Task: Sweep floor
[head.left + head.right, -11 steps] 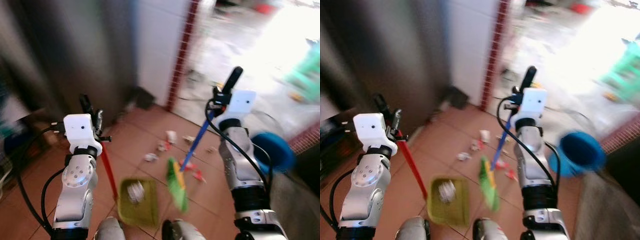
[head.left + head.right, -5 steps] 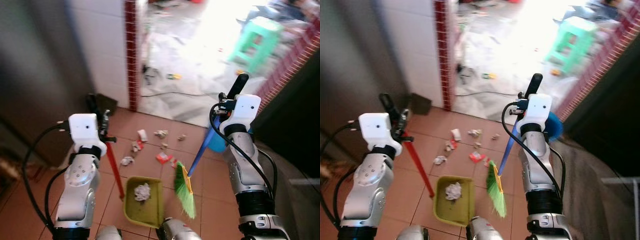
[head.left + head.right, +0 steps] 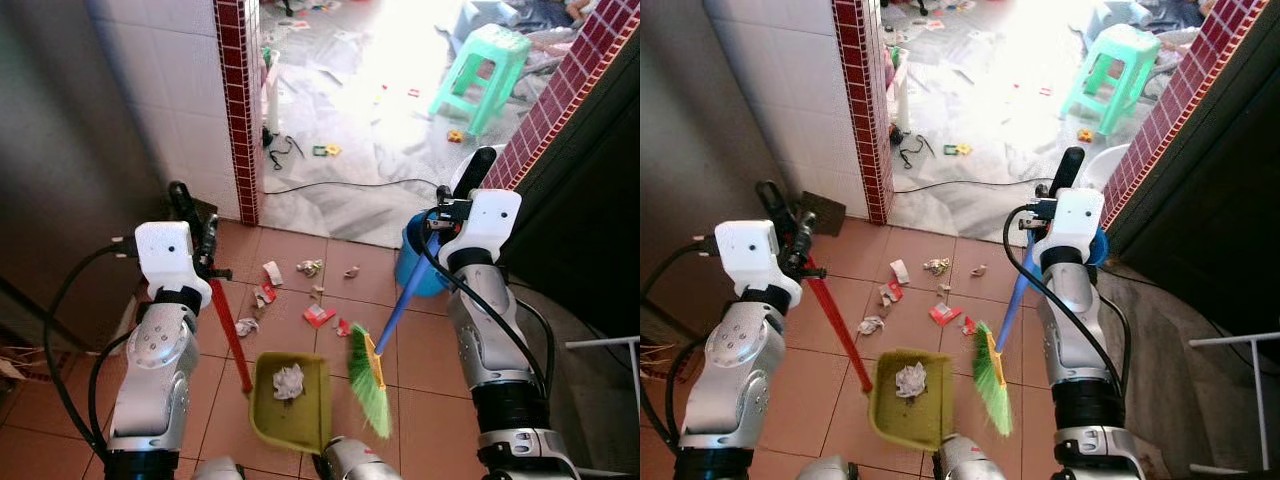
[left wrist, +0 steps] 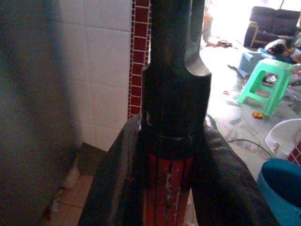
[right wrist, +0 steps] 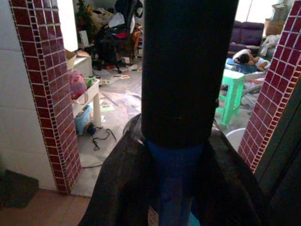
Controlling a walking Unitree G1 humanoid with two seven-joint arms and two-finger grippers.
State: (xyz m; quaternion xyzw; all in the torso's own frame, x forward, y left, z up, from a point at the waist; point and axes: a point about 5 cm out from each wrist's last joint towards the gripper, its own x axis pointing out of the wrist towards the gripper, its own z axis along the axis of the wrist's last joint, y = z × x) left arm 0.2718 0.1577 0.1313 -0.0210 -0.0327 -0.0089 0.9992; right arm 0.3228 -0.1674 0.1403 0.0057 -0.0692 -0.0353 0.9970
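Sweeping a tiled entryway, the robot stands with a tool in each arm — its right gripper [image 3: 455, 197] clamped around the black grip of a blue-handled broom [image 3: 398, 311], its left gripper [image 3: 193, 232] closed on the red handle of a green dustpan [image 3: 291, 403]. The broom's green bristles [image 3: 369, 379] rest just beside the pan at its 3 o'clock edge; one crumpled paper wad [image 3: 288, 380] already lies inside. Scattered litter [image 3: 300, 297] — paper scraps and red wrappers — sits on the terracotta floor [image 3: 420, 350] at 12 o'clock from the pan, short of a blue bucket [image 3: 422, 268] at 2 o'clock. Both tools look light and rigid in the shaft, the bristles soft and springy; high holds on the handles give reach but little leverage, so short, gentle strokes would likely serve best.
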